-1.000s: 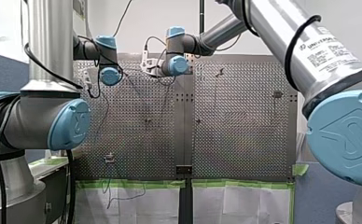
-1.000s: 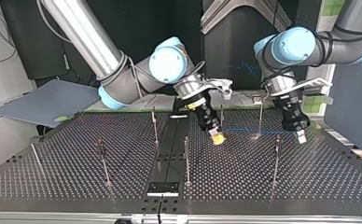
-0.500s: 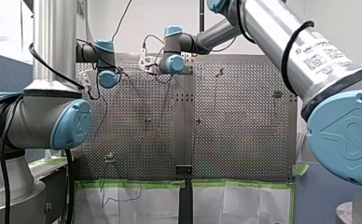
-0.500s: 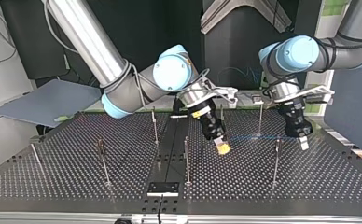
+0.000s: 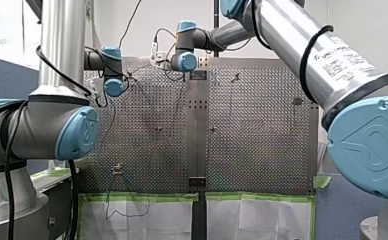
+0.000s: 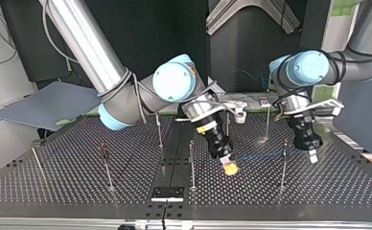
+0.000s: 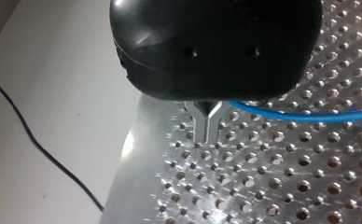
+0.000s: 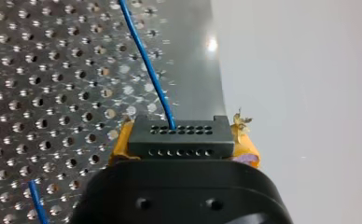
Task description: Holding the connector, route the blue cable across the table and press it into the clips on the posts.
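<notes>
My right gripper is shut on the black connector, which sits between its yellow pads. The blue cable leaves the connector's face and runs out over the perforated table. In the top view the cable stretches low from the connector toward my left gripper, passing a thin post. In the left wrist view the metal fingers are pressed together, and the cable comes out sideways from their base, just above the table.
Several thin posts stand on the table, among them one beside my right gripper and others at the top view's left. A black plate lies at the near edge. Slack blue cable hangs over the white paper.
Both grippers have moved toward the top view's near edge, carrying the stretched cable with them. The right gripper also rose higher.
</notes>
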Motion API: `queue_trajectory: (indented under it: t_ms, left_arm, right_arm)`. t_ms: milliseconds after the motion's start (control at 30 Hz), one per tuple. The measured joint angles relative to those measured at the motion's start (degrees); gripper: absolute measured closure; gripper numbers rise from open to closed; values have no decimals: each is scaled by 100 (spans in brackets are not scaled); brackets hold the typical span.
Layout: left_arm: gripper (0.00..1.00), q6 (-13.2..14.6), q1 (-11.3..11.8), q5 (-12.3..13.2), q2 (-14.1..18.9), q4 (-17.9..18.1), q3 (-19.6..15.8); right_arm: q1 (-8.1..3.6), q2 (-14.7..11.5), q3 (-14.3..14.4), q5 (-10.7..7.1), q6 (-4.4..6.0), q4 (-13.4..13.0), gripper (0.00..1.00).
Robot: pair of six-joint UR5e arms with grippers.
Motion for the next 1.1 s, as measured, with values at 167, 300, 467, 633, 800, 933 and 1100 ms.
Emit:
queue_trajectory:
  t_ms: [167,300,467,633,800,933,1100]
  left_arm:
    - [98,-19,15,147,-237,66,81]
    - [98,-110,33,269,-348,153,103]
    - [98,-278,57,326,-376,188,108]
    - [39,-470,71,257,-377,70,108]
    - [0,-560,81,165,-374,-137,107]
    - [0,-639,83,10,-365,-331,106]
    - [0,-833,60,-152,-238,-590,96]
  right_arm:
    - [-14,12,-36,7,-13,-1,100]
    - [-27,22,-42,48,-24,3,100]
    - [-39,39,-42,163,-34,27,100]
    - [-43,69,-40,230,-50,82,100]
    - [-46,92,-39,295,-80,156,100]
    - [-47,98,-38,312,-107,200,100]
    - [-52,157,-35,326,-120,235,100]
